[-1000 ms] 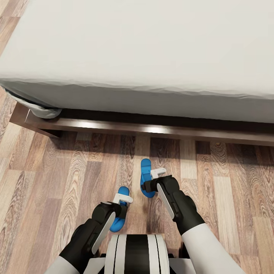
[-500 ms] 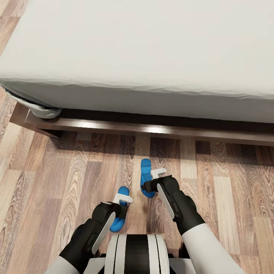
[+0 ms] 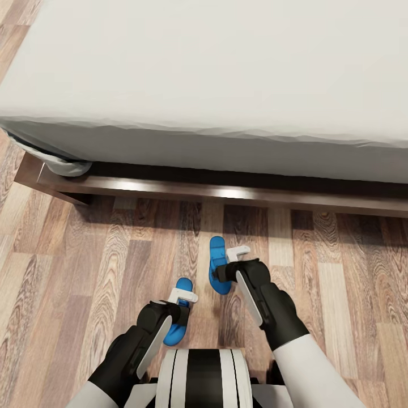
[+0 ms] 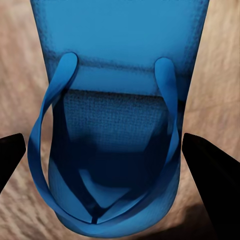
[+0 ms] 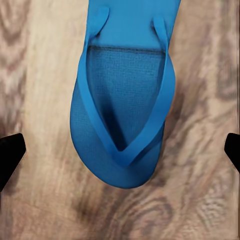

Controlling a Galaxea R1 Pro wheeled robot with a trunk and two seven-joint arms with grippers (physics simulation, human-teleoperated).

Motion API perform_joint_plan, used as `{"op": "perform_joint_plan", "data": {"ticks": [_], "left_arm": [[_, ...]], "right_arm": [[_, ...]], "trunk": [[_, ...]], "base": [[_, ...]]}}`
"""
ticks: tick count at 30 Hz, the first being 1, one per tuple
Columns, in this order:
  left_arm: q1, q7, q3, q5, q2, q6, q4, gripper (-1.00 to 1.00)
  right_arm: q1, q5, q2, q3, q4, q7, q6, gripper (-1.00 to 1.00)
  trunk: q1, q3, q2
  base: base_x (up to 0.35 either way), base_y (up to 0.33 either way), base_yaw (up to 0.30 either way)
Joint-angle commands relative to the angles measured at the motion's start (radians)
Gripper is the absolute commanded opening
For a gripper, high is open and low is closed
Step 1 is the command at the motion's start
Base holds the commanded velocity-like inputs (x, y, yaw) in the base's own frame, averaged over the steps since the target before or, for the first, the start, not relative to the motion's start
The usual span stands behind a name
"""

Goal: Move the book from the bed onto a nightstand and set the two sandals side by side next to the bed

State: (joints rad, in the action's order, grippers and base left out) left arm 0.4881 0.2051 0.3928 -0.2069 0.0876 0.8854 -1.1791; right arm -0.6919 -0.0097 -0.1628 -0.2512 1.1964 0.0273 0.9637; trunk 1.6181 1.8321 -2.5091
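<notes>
While both arms reach down over the brown wood-plank floor (image 3: 85, 266), each gripper is at 1 of the 2 bright blue flip-flop sandals. The left gripper (image 3: 182, 296), white-tipped on a black wrist, sits over the nearer sandal (image 3: 177, 331), whose rounded end pokes out beyond the wrist. In the left wrist view that sandal (image 4: 117, 125) has a flat, finely grained sole with 2 thin rubbery straps meeting in a V near its rounded end, and the dark fingers (image 4: 210, 160) close in on either side of it, gripping it. The right gripper (image 3: 238, 255) hovers over the farther sandal (image 3: 218, 266), which lies lengthwise toward the bed, slightly ahead of the other and just beside it. In the right wrist view this sandal (image 5: 122, 110) rests flat on the streaked planks, its textured sole framed by smooth straps; the black fingers (image 5: 10, 152) are spread wide, well apart from it. Beyond the sandals runs the large low bed (image 3: 226, 85): a plain off-white mattress with a softly wrinkled edge over a glossy dark brown wooden frame rail (image 3: 226, 192).
</notes>
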Motion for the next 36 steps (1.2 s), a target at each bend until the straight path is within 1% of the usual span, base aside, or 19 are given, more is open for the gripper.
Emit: {"op": "perform_joint_plan", "data": {"ticks": [1,6,8,11,12,15,19,25,36], "left_arm": [[0.000,0.009,0.001,-0.011,0.000,0.003,-0.001,-1.00],[0.001,0.007,0.001,-0.011,0.000,0.003,-0.001,-1.00],[0.000,0.007,0.000,-0.013,0.000,0.003,0.000,-1.00],[0.000,0.006,0.000,-0.015,0.000,0.003,0.000,-1.00],[0.000,0.005,0.000,-0.016,0.000,0.003,0.000,-1.00],[0.000,0.004,0.000,-0.016,0.000,0.003,0.000,-1.00],[0.000,0.004,0.000,-0.017,0.000,0.002,0.000,-1.00],[0.000,0.006,0.000,-0.015,0.001,-0.009,0.003,-1.00],[0.000,0.009,0.000,-0.016,0.001,-0.024,0.005,-1.00]], "right_arm": [[0.001,-0.001,0.000,-0.001,0.009,0.003,0.005,1.00],[0.006,0.000,0.004,0.000,0.049,0.004,0.007,1.00],[0.024,0.001,0.005,0.001,0.081,0.005,0.008,1.00],[0.068,0.002,0.006,0.002,0.129,0.006,0.008,1.00],[0.107,0.004,0.007,0.003,0.156,0.007,0.008,1.00],[0.155,0.006,0.009,0.004,0.186,0.016,0.007,1.00],[0.187,0.007,0.012,0.003,0.206,0.041,0.005,1.00],[0.212,0.008,0.019,0.003,0.218,0.062,-0.001,1.00],[0.277,0.007,0.024,0.004,0.258,0.067,-0.006,1.00]], "trunk": [[0.000,0.000,0.000],[0.000,0.000,0.000],[0.000,0.000,0.000],[0.000,0.000,0.000],[0.000,0.000,0.000],[0.000,0.000,0.000],[0.000,0.000,0.000],[0.000,0.000,0.000],[0.000,0.000,0.000]], "base": [[0.000,0.000,0.000],[0.000,0.000,0.000],[0.000,0.000,0.000],[0.000,0.000,0.000],[0.000,0.000,0.000],[0.000,0.000,0.000],[0.000,0.000,0.000],[0.000,0.000,0.000],[0.000,0.000,0.000]]}}
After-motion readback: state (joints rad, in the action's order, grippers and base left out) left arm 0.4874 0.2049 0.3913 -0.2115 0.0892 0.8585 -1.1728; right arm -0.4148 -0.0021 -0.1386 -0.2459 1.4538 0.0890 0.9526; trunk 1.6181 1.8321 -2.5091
